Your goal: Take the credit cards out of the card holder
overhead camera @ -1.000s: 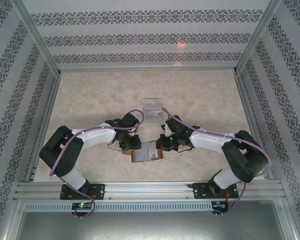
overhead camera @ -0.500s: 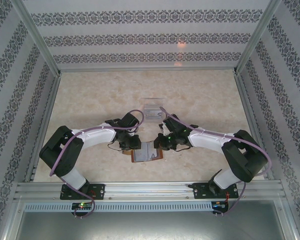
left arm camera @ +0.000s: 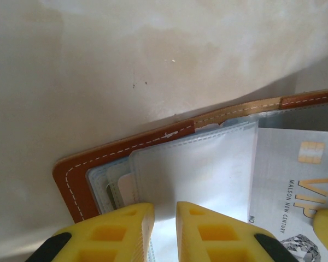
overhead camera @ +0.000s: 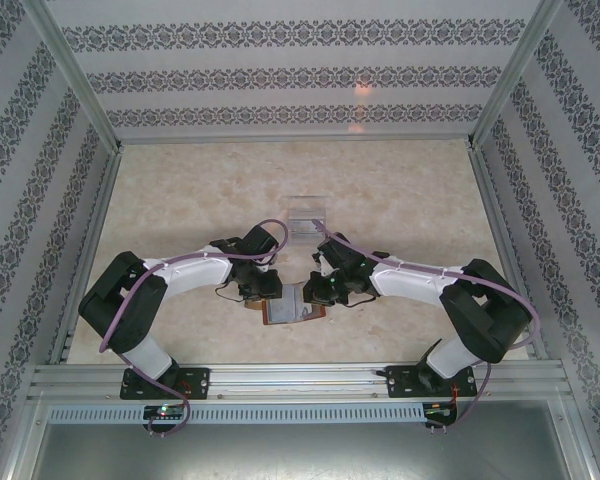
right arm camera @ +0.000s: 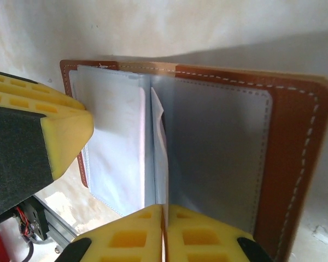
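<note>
Top external view: the card holder [overhead camera: 292,308] lies open on the marbled table [overhead camera: 410,200], with a clear plastic box [overhead camera: 306,226] just behind it. The left gripper [overhead camera: 265,292] sits at the holder's left edge and the right gripper [overhead camera: 318,292] at its middle.

From the left wrist, the left gripper [left arm camera: 165,229] has its yellow fingers nearly together with a thin slit between them, over the holder's [left arm camera: 71,185] translucent pockets. I cannot tell if they actually grip anything. To the right of those pockets lies a credit card [left arm camera: 295,180] printed with "VIP".

From the right wrist, the right gripper [right arm camera: 165,229] is pressed tight on a thin pale credit card [right arm camera: 159,142] seen edge-on, standing up from the fold of the holder [right arm camera: 295,164]. A finger [right arm camera: 60,131] of the left gripper overlaps the holder's left edge.
</note>
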{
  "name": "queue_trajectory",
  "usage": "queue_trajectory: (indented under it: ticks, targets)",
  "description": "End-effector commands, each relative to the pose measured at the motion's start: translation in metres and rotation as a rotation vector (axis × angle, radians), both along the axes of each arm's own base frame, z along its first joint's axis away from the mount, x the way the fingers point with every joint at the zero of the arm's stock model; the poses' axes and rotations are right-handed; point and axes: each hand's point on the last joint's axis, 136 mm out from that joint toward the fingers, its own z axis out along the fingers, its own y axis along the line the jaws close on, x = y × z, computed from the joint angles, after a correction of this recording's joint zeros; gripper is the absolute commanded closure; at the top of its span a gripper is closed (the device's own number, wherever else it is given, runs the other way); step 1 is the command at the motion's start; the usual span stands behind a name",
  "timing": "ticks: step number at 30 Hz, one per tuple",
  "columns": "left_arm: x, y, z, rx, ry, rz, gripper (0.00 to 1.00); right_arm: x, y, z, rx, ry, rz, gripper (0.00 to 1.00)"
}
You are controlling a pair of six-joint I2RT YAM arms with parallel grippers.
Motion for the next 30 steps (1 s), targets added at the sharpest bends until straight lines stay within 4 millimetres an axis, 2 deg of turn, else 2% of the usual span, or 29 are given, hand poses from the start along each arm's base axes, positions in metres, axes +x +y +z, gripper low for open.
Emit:
queue_trajectory:
  ticks: [1,6,13,17,21,24,30]
  targets:
    - [-0.013,0.017,-0.022,0.1,0.027,-0.015,0.79,0.008,-0.005,0.01,-0.038,-0.042,-0.025,0.93]
    - [-0.01,0.015,-0.017,0.088,0.014,-0.019,0.79,0.016,-0.012,0.031,-0.036,-0.108,-0.018,0.96]
    - [-0.007,0.009,-0.01,0.059,0.003,-0.022,0.79,0.038,-0.034,0.058,-0.052,-0.237,0.062,0.98]
    - [-0.005,0.005,-0.003,0.04,-0.008,-0.026,0.78,0.055,-0.042,0.074,-0.073,-0.344,0.19,0.97]
    - [-0.004,0.003,0.002,0.025,-0.016,-0.026,0.77,0.071,-0.048,0.082,-0.106,-0.449,0.386,0.91]
    - [-0.003,0.003,0.007,0.024,-0.025,-0.027,0.76,0.08,-0.048,0.088,-0.153,-0.56,0.579,0.94]
    - [-0.003,0.01,0.015,0.025,-0.046,-0.009,0.76,0.111,-0.054,0.097,-0.301,-0.699,0.823,0.97]
